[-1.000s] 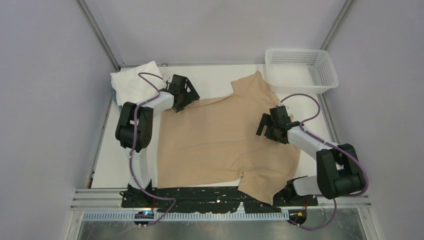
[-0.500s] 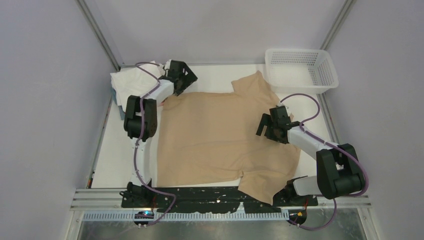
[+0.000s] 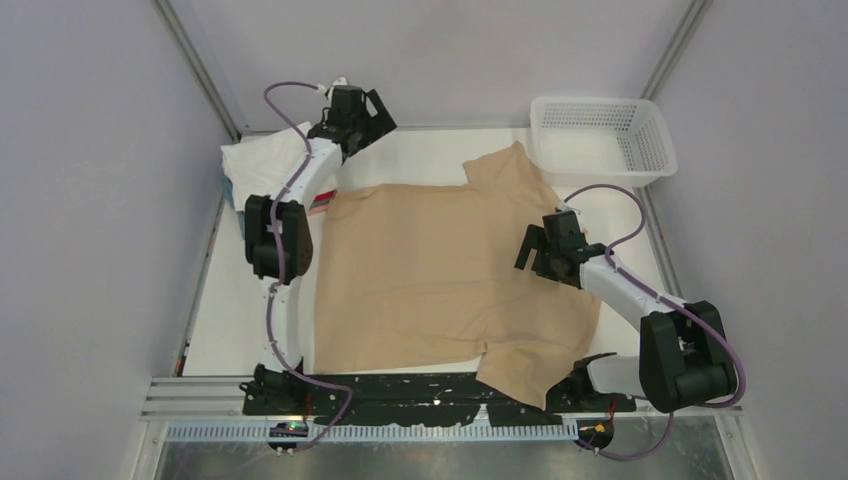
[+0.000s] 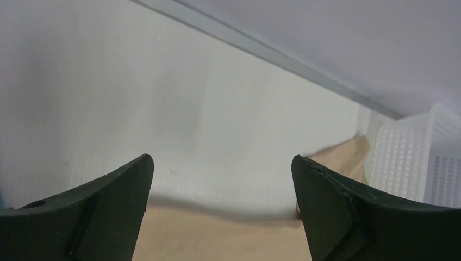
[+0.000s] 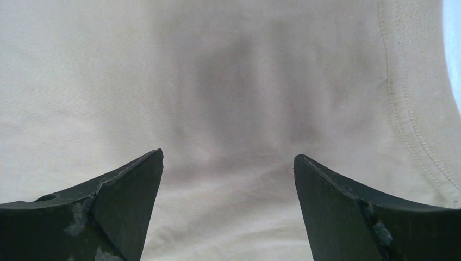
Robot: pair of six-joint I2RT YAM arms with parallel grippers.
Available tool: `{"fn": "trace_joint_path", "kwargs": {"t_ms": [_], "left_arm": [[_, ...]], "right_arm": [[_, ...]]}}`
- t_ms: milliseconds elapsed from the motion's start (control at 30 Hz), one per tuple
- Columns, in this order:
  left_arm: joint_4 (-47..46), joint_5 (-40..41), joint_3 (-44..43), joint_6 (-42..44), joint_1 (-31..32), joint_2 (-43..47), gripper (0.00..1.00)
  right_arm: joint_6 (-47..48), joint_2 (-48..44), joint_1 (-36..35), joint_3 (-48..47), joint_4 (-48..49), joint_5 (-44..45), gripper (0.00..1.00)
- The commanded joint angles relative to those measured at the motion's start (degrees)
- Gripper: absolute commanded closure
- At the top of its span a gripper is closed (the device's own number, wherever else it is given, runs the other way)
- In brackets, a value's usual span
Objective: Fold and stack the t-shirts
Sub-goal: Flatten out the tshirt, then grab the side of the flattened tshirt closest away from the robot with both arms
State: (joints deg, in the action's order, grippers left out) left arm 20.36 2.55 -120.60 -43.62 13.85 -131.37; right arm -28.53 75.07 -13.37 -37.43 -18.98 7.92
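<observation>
**Both claws open, tan shirt flat on the desk**

We see the left claw [image 3: 362, 108] wide open. Its two fingers [image 4: 114, 206] are spread far apart and nothing is between them. It is up at the far side of the desk [image 3: 430, 152], above bare white desk [image 4: 163, 109]. The far edge of the tan t-shirt [image 4: 217, 239] is just below it in the left wrist view. The arm reaches from its base at the near edge all the way out there.

The right claw [image 3: 532, 252] is open too. Its fingers [image 5: 103, 206] are apart and hold nothing. It is over the right part of the tan t-shirt [image 5: 228, 81], and we see only tan cloth under it. A dark shadow falls on the cloth between the fingers. A sewn edge of the shirt runs down the right side of that view. We cannot tell if the fingers touch the cloth.

The tan t-shirt [image 3: 440, 270] lies spread out in the middle of the desk. One sleeve points to the far side and ends just beside the white basket [image 3: 595, 101]. The other sleeve lies at the near edge, over the black bar where the arms are bolted.

A folded white t-shirt [image 3: 258, 165] sits in the far left corner of the desk, beside the left arm. Its stack touches the tan one. The basket [image 4: 402, 157] stands in the far right corner.
</observation>
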Motion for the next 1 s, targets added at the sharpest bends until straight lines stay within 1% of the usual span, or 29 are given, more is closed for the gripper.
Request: {"fn": "trace_joint_path", "kwargs": {"t_ms": [0, 33, 200, 267, 333, 367, 433, 500, 533, 633, 800, 900, 967], "left_arm": [[-0.46, 1.03, 13.73, 6.37, 2.63, 17.52, 0.00], [-0.67, 0.92, 18.05, 6.53, 2.81, 19.30, 0.00], [0.17, 2.73, 39.86, 5.93, 3.44, 37.03, 0.00], [0.76, 5.10, 47.78, 6.11, 4.77, 44.22, 0.00], [4.59, 9.67, 54.23, 5.63, 6.80, 50.77, 0.00], [6.80, 11.88, 57.41, 4.67, 7.98, 53.74, 0.00], [10.26, 13.56, 63.32, 2.17, 9.98, 58.77, 0.00], [13.67, 12.15, 68.32, 1.54, 11.19, 62.77, 0.00], [16.94, 12.54, 69.94, 0.54, 12.05, 64.52, 0.00], [25.68, 14.96, 75.70, -3.99, 15.74, 69.13, 0.01], [36.65, 13.60, 82.96, -11.19, 20.02, 77.46, 0.01], [39.42, 10.99, 87.80, -18.02, 23.25, 81.42, 0.02], [37.94, 9.66, 91.68, -24.00, 25.65, 83.13, 0.03]], "right_arm": [[0.54, -4.44, 0.18, -2.63, -1.48, 2.10, 0.05], [0.56, -5.49, 0.16, -2.55, -1.95, 2.10, 0.05], [1.25, -10.21, -0.35, -1.63, -3.63, 2.92, 0.05], [3.00, -12.35, -1.99, -1.66, -4.31, 4.47, 0.05], [4.87, -13.42, -5.77, -3.33, -7.10, 8.39, 0.05], [5.54, -13.35, -9.00, -4.82, -9.03, 9.55, 0.05], [6.32, -12.85, -13.06, -6.42, -11.35, 11.62, 0.05], [6.44, -12.56, -15.49, -6.92, -12.12, 10.47, 0.05], [6.51, -12.42, -16.55, -6.85, -12.13, 9.27, 0.05], [6.93, -11.56, -17.48, -6.33, -11.96, 8.54, 0.05], [7.44, -8.47, -17.74, -5.78, -11.63, 8.30, 0.05], [7.88, -7.20, -17.83, -5.91, -11.09, 7.39, 0.05], [7.90, -6.32, -17.84, -5.64, -10.40, 7.37, 0.05]]}}
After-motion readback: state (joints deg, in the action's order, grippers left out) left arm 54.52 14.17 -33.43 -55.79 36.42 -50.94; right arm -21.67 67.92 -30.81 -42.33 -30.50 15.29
